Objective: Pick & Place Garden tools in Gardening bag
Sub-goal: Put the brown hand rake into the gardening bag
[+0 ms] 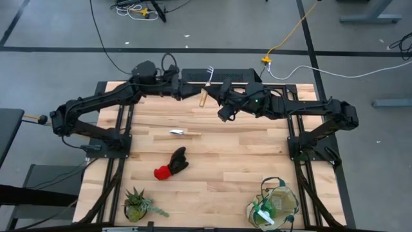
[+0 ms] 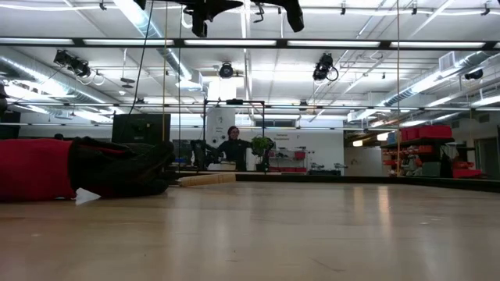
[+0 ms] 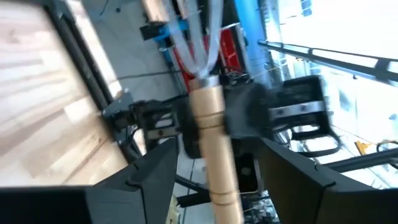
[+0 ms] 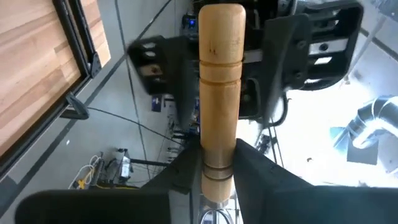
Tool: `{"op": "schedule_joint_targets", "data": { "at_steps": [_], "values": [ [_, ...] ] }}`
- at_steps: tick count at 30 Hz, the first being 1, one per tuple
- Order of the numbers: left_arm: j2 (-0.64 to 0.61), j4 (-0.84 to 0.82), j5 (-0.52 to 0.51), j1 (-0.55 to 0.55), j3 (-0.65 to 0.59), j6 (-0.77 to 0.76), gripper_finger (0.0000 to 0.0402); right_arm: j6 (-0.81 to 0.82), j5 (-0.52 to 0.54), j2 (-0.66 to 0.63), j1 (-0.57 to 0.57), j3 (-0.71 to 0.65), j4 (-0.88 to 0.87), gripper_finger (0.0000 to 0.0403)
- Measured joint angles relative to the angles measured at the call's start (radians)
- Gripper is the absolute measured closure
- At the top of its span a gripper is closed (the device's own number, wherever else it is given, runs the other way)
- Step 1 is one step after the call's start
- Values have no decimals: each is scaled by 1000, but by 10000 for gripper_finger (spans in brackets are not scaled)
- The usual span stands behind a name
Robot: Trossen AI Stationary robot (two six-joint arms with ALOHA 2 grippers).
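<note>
- The wooden-handled metal rake (image 1: 205, 89) is held in the air above the far edge of the pale wooden table (image 1: 238, 167), between the two dark robot arms, its white tines pointing away past the table's edge.
- The right gripper (image 4: 219, 167) is clamped on the rake's handle close to the metal neck, with most of the handle sticking out beyond its fingers.
- The left gripper (image 3: 214, 168) has its fingers spread apart on either side of the same handle, not pinching it.
- Risk: the rake now hangs from one grip near one end; in my judgement it could pivot or slip if the right arm swings quickly.
- Risk: the left fingers flank the handle closely, so a careless retreat might knock the rake askew.
- The beige canvas bag with dark green trim (image 1: 273, 205) sits at the near right corner, well apart from the rake; a long carry leaves room for a drop, or for the tines to catch the rim.
- The metal trowel with wooden handle (image 1: 183, 133) and red-and-black glove pair (image 1: 171, 164) lie mid-table, under a likely path.
- The small spiky green potted plant (image 1: 136, 204) stands at the near left, out of the way.
</note>
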Motion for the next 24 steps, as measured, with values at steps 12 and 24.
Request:
{"op": "schedule_joint_targets", "data": {
  "at_steps": [12,24],
  "values": [
    [-42,-15,-63,19,1,265,211,338,95,0,-4,0,0,330],
    [-42,-16,-73,17,2,536,291,743,94,0,-5,0,-54,330]
  ]
}}
